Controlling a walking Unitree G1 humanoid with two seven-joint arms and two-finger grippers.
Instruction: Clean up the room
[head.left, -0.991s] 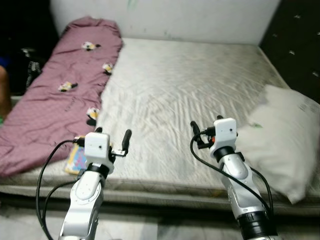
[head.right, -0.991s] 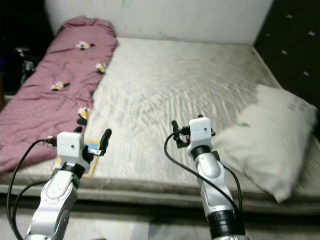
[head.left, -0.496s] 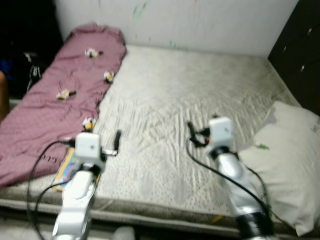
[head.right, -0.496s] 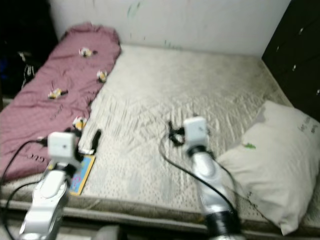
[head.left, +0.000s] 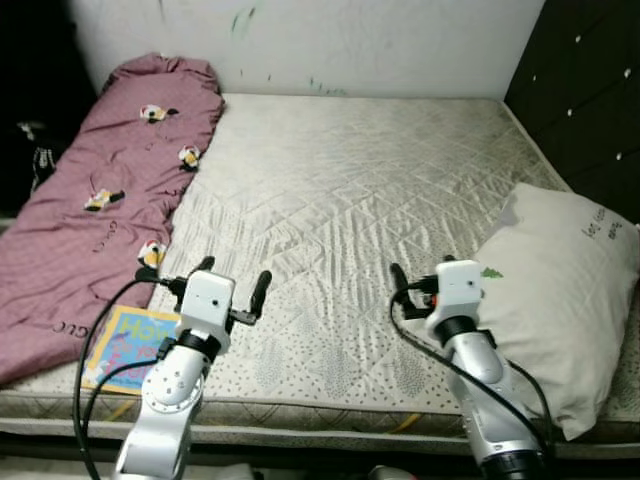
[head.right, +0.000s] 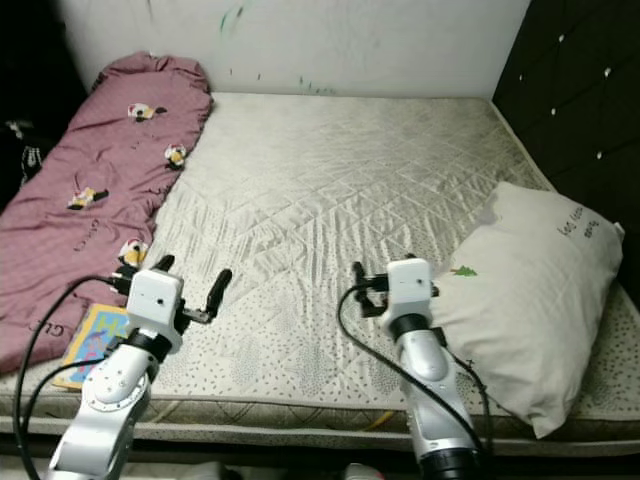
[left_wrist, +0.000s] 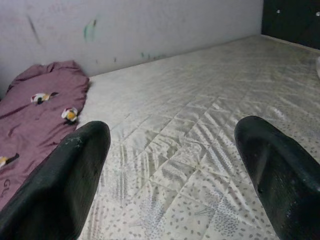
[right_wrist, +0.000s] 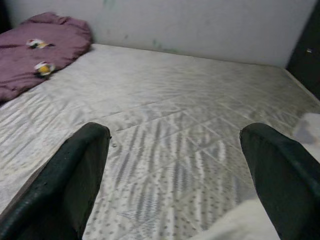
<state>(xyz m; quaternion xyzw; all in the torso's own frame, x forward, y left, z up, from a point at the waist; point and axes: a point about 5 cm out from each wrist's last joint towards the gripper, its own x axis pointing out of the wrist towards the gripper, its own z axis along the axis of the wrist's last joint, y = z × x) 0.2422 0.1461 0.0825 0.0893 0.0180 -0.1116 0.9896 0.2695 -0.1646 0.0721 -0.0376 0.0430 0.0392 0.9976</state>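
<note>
While both the left gripper and the right gripper hover spread and empty above the mattress, the book at eight o'clock lies right beside the blanket, so a grab there might snag cloth.

Spread pincer over quilted mattress

Quilted cloth mattress, soft maroon blanket
</note>
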